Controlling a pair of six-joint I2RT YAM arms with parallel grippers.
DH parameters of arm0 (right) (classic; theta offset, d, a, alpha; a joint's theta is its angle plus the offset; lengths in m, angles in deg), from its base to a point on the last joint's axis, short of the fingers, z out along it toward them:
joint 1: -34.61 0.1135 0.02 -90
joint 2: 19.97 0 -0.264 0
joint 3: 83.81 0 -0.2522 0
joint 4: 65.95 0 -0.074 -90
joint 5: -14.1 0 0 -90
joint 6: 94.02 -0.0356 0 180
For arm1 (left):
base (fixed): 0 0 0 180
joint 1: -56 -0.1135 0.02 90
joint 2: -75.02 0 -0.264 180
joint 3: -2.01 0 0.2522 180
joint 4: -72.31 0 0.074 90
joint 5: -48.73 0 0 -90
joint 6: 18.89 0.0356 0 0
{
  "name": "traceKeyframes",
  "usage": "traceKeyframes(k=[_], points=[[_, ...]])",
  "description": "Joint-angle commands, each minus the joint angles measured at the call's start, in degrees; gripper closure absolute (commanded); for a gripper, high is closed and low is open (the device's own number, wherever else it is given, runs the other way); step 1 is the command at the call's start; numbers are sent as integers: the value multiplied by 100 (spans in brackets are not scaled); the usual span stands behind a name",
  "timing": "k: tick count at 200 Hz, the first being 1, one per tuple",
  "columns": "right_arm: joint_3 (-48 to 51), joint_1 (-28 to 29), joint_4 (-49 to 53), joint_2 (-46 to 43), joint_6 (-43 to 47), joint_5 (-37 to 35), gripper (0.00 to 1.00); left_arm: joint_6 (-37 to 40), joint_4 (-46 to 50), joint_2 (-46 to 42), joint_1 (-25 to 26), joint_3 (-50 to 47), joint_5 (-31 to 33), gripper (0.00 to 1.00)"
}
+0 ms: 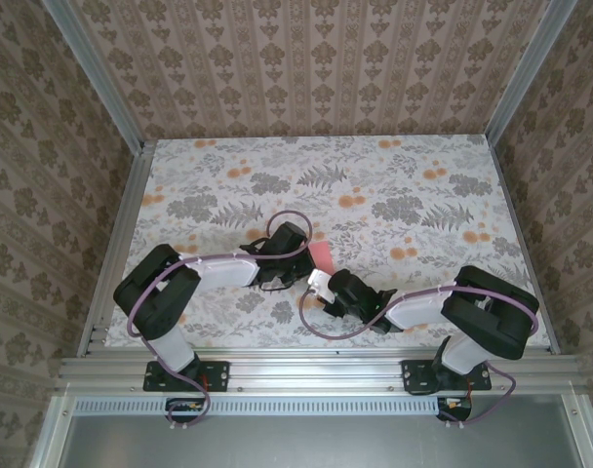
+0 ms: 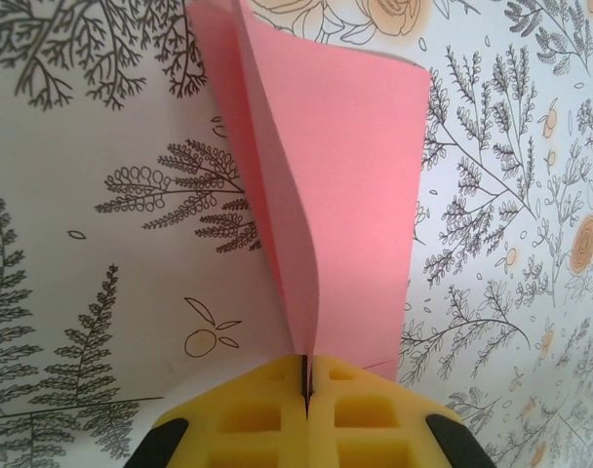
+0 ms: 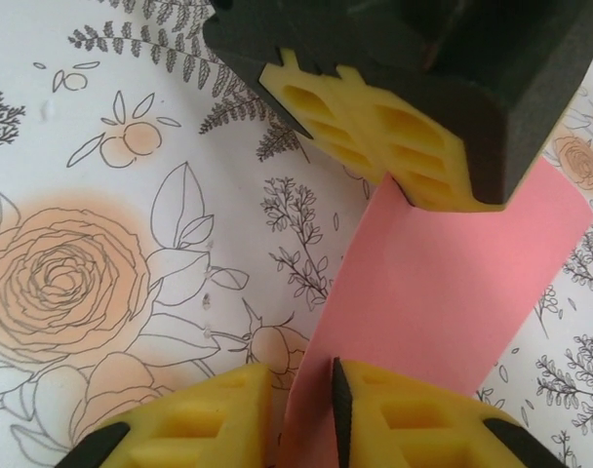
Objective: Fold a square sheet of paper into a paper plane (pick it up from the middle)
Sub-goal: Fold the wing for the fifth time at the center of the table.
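Nearest the bases, we find the right gripper [image 3: 302, 390] with its jaws narrowly apart. The lower edge of the sheet of paper [image 2: 355, 195] lies in the gap between them, but we judge it not clamped there.

Just beyond, the left gripper [image 2: 306, 378] has its jaws together, clamped on the sheet at its folded edge. From that seam the sheet rises in two layers that spread apart toward the far end. The two grippers meet near the middle of the near half of the surface [image 1: 404, 185], with the sheet between and just beyond them, held off the floral print rather than lying flat on it.

Handling notes:
- The sheet is thin and very light. We expect it to flex, bow and spring open wherever it is not pinched.
- It creases permanently. A stray pinch would likely leave a mark that spoils the later folds.
- The foam pads should grip it well, but a sideways pull between two clamped grippers could tear it.
- We recommend taking hold on the crease line, close to the existing clamp, where the two layers are together and stiffest. The free far corners are too floppy to control.

Farther back, the surface ends at the patterned walls [image 1: 306, 68].
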Motion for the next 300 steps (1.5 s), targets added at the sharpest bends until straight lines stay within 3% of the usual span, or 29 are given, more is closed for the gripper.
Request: traceKeyframes(k=[1, 59, 112, 154, 220, 300], points=[[-106, 24, -269, 59, 5, -342, 79, -47, 189, -210, -7, 100, -61, 98], [-26, -15, -407, 119, -446, -280, 100, -57, 259, -420, -46, -39, 114, 89], [-38, -476, -372, -2, -1726, 698, 100, -145, 423, -990, -144, -420, 529, 60], [-54, -1115, -475, 32, -2981, 1890, 100, -52, 570, -1488, -267, -656, 775, 48], [-51, -1913, -1145, 299, -4542, 3443, 100, 349, 367, -1527, -279, -556, 606, 49], [311, -2068, -1826, 749, -5780, 2971, 100, 561, 53, -815, -246, -81, 97, 64]])
